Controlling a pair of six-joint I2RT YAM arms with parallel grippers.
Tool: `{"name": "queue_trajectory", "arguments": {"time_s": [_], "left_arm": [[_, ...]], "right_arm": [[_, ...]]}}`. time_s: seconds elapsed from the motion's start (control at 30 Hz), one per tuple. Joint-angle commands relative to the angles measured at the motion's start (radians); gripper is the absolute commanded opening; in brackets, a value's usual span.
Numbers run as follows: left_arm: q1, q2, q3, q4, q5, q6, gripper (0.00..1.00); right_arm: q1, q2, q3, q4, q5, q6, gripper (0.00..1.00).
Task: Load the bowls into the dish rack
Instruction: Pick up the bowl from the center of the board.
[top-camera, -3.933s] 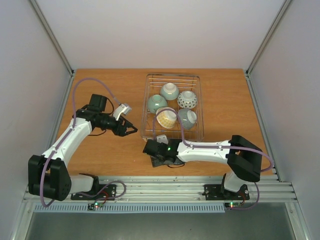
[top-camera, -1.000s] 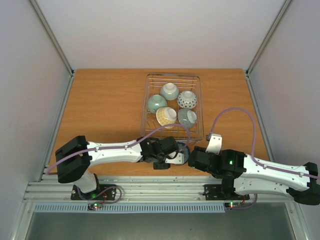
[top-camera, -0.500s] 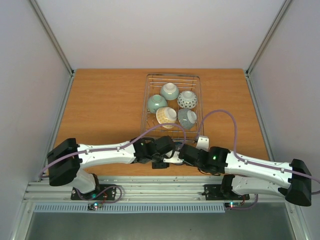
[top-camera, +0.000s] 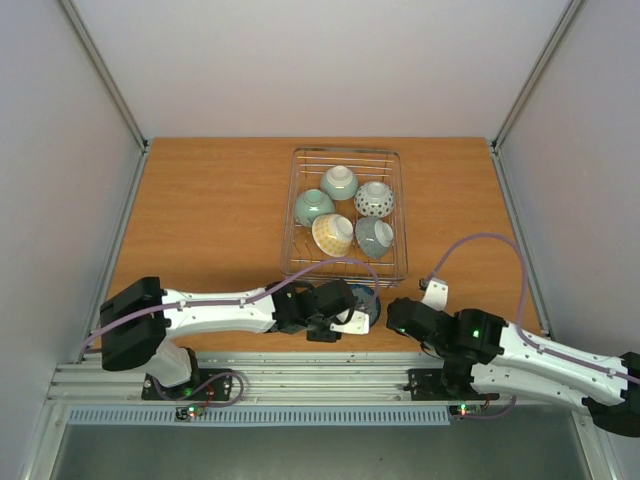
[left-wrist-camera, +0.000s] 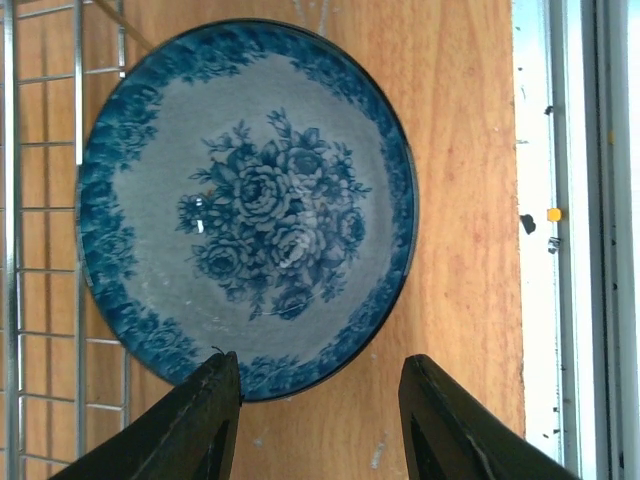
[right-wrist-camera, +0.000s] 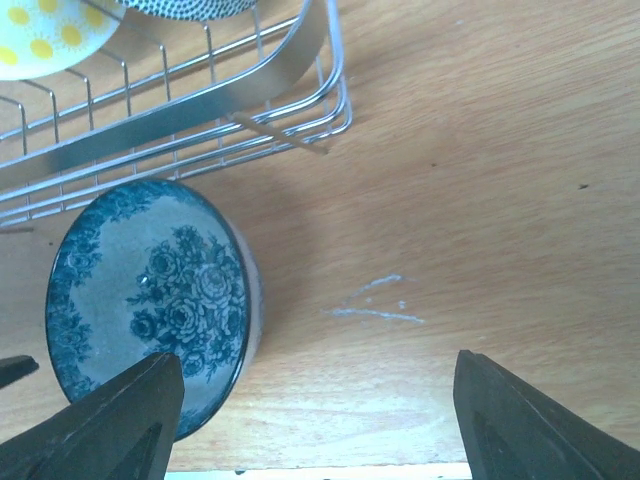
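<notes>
A bowl (top-camera: 368, 300) with a blue rose pattern stands upright on the table, just in front of the dish rack (top-camera: 292, 215). My left gripper (top-camera: 352, 314) hovers over its near-left side and is open. In the left wrist view the bowl (left-wrist-camera: 250, 200) fills the frame; the left gripper (left-wrist-camera: 320, 360) has one finger over the near rim and the other over bare wood. My right gripper (top-camera: 397, 315) is open to the right of the bowl. The right wrist view shows the bowl (right-wrist-camera: 150, 290) by the left finger of the wide-open gripper (right-wrist-camera: 315, 358). Several bowls sit in the rack.
The rack's front wire wall (right-wrist-camera: 180, 110) runs right behind the bowl, with a yellow-dotted bowl (right-wrist-camera: 40, 30) inside. Rack wires (left-wrist-camera: 50, 200) border the bowl in the left wrist view. The table's near edge and metal rail (left-wrist-camera: 580, 200) lie close by.
My right gripper has drawn back to the right, away from the blue bowl it was close to half a second ago. The left gripper has stayed by the bowl.
</notes>
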Motion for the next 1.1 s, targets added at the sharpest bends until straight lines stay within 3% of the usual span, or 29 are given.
{"name": "queue_trajectory", "arguments": {"time_s": [0.0, 0.4, 0.57, 0.83, 0.97, 1.07], "left_arm": [[-0.009, 0.036, 0.022, 0.003, 0.060, 0.030, 0.45], [-0.011, 0.095, 0.048, -0.006, 0.103, 0.046, 0.43], [-0.010, 0.128, 0.056, 0.008, 0.079, 0.042, 0.27], [-0.010, 0.143, 0.047, 0.042, 0.017, 0.033, 0.24], [-0.011, 0.140, 0.043, 0.054, -0.009, 0.033, 0.04], [-0.011, 0.121, 0.037, 0.054, -0.015, 0.038, 0.00]], "right_arm": [[-0.005, -0.058, -0.014, -0.108, 0.060, 0.072, 0.75], [-0.005, -0.045, -0.004, -0.092, 0.057, 0.051, 0.75], [-0.005, -0.052, -0.001, -0.085, 0.060, 0.041, 0.76], [-0.005, -0.059, -0.006, -0.072, 0.060, 0.029, 0.76], [-0.005, -0.062, -0.004, -0.068, 0.063, 0.025, 0.76], [-0.005, -0.060, 0.001, -0.070, 0.064, 0.017, 0.75]]}}
